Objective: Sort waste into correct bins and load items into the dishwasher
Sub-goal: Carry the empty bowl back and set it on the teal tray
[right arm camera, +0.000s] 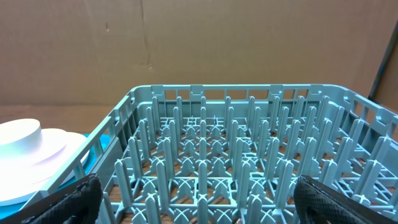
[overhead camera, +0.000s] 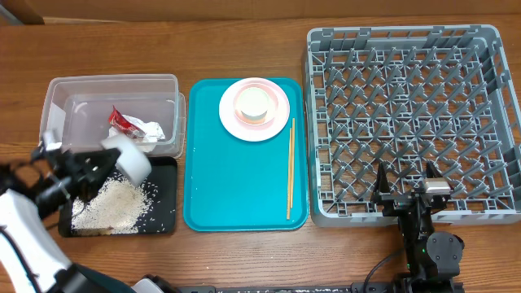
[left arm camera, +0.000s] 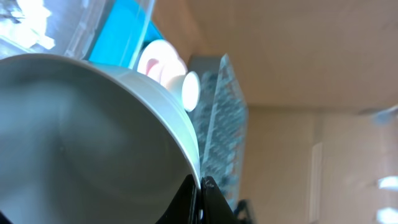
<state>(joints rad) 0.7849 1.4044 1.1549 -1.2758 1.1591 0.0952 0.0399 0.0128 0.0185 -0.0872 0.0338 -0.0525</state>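
Overhead: left pincer clamps tilted bowl over black tray holding rice, left of teal tray. Wrapper and what looks like napkin in tub left of teal tray. Plate and chopsticks on it.
Left wrist: left pincer nips bowl rim.
Right wrist: right pincer spread wide, facing rack right of teal tray.

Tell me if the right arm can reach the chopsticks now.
Probably yes. The right pincer stands open at the rack, and the chopsticks lie bare on the teal tray beside it; only a rack corner stands between.
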